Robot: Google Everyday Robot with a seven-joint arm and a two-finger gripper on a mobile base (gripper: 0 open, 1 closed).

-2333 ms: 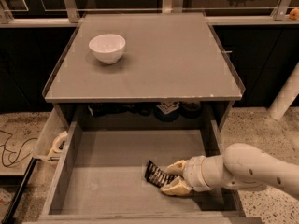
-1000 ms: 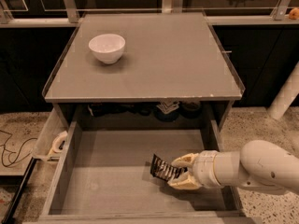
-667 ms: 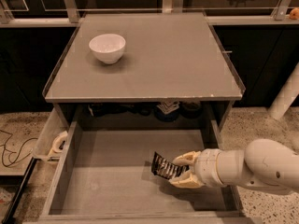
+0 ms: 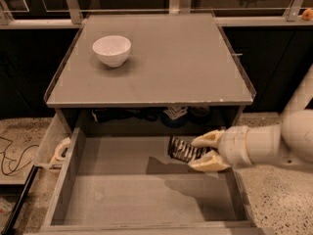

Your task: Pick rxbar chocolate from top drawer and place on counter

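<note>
My gripper (image 4: 201,153) is shut on the rxbar chocolate (image 4: 183,150), a small black wrapper with white lettering. It holds the bar lifted above the floor of the open top drawer (image 4: 142,192), at the drawer's right side, and the bar's shadow falls on the grey floor below. The bar sticks out to the left from between the cream fingers (image 4: 208,139). The counter (image 4: 171,62) lies above and behind, a flat grey top with a thin clear rim.
A white bowl (image 4: 112,50) stands on the counter's back left. A narrow pale side tray (image 4: 55,148) with a tape roll sticks out left of the drawer. Dark round rolls (image 4: 176,115) sit in the shelf gap under the counter. Speckled floor lies right.
The gripper has lifted the bar off the drawer floor and carried it up and toward the back, nearer the counter's front edge.
</note>
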